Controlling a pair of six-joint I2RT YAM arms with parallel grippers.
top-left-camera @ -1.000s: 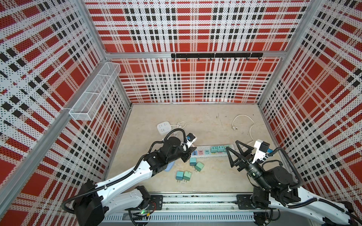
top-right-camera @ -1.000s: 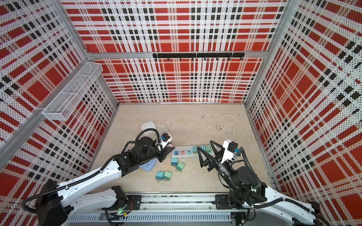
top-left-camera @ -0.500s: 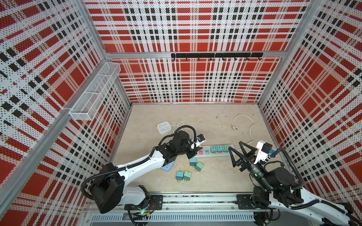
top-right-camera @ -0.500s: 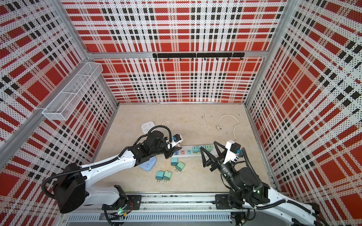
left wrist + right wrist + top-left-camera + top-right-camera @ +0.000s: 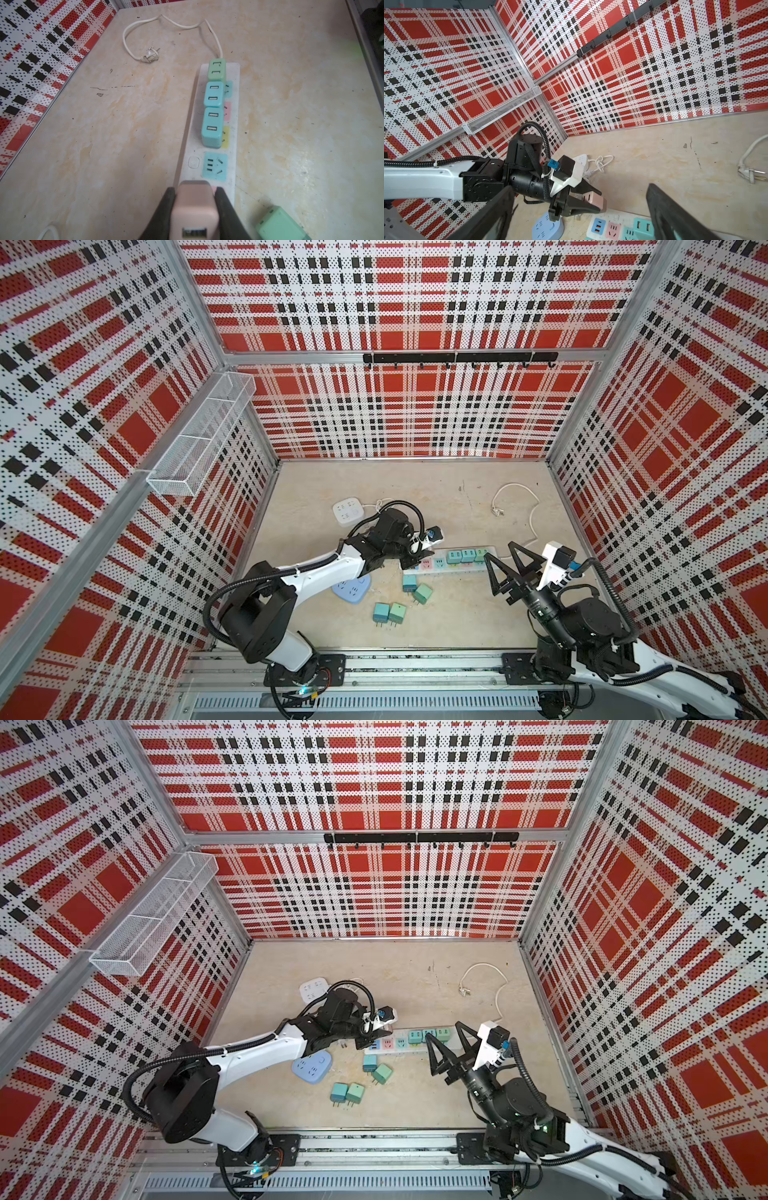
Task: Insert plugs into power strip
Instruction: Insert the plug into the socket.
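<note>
Presently, the left gripper (image 5: 195, 190) clenches the pale pink cube plug (image 5: 195, 209) just over the free end of the white plastic power strip (image 5: 193, 145), whose long axis runs left to right. The right gripper (image 5: 498, 549) gapes empty near its far end.

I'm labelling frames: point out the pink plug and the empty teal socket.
pink plug (image 5: 195, 207): left wrist view, its upper face.
empty teal socket (image 5: 215, 166): left wrist view, middle of its panel.
</note>
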